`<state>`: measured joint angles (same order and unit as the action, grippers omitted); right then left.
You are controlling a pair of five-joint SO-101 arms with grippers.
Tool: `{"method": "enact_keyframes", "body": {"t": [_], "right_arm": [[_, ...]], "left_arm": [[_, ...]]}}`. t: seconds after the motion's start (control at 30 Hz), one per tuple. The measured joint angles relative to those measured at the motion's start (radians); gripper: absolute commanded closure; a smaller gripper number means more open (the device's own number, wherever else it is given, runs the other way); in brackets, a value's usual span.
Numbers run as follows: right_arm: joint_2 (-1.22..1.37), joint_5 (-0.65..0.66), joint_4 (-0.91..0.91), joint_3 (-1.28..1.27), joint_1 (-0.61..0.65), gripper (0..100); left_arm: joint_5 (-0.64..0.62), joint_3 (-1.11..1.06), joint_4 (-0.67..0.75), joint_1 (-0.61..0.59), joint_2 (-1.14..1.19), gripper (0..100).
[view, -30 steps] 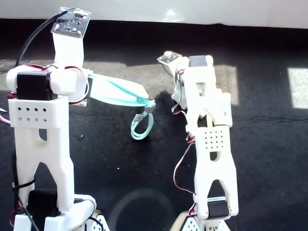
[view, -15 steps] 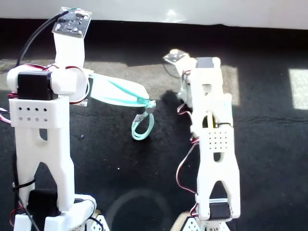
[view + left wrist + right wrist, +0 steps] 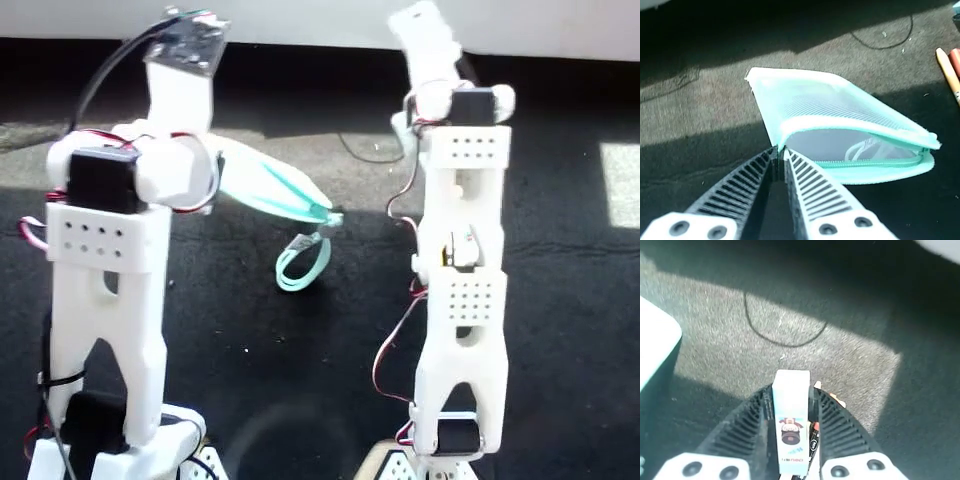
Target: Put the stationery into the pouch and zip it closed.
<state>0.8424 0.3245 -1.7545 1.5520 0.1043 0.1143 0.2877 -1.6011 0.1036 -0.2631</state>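
A mint mesh pouch (image 3: 840, 125) hangs with its mouth open, its zipper (image 3: 865, 162) running along the lower lip. My left gripper (image 3: 779, 150) is shut on the pouch's rim at one end. In the high view the pouch (image 3: 270, 185) sticks out from under the left arm (image 3: 110, 230), and its wrist strap (image 3: 303, 262) lies looped on the mat. My right gripper (image 3: 791, 392) is shut on a small white eraser (image 3: 790, 420) and held above the mat. An orange pencil (image 3: 947, 70) and a red one (image 3: 956, 57) lie beyond the pouch.
The table has a black mat (image 3: 250, 350) with sunlit patches. A thin black cable (image 3: 785, 337) curves across the far part of it. The right arm (image 3: 460, 200) stands tall just right of the pouch. A white wall edge (image 3: 300, 25) runs along the back.
The right arm has risen and swung back from beside the pouch, its wrist now high at the far side. The left arm and pouch shifted slightly right.
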Motion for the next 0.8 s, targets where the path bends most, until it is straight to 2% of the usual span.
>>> {"method": "enact_keyframes", "body": {"t": [0.17, 0.33, 0.43, 0.63, 0.8], "right_arm": [[-0.265, -0.091, 0.000, 0.000, 0.000, 99.3], [-0.562, -0.109, 0.000, -0.049, 0.000, 99.3], [-0.730, -0.140, 0.000, -0.187, 0.002, 99.3], [-1.023, -0.256, 0.000, -0.531, 0.003, 99.3], [-1.154, -0.298, 0.000, -0.766, 0.098, 99.3]], "left_arm": [[0.000, 0.052, 0.129, 0.080, 0.003, 99], [-0.006, 0.149, 0.232, 0.167, 0.003, 99], [-0.086, 0.164, 0.281, 0.203, 0.003, 99], [-0.226, 0.051, 0.304, 0.180, 0.003, 99], [-0.252, -0.123, 0.322, 0.120, -0.012, 99]]}}
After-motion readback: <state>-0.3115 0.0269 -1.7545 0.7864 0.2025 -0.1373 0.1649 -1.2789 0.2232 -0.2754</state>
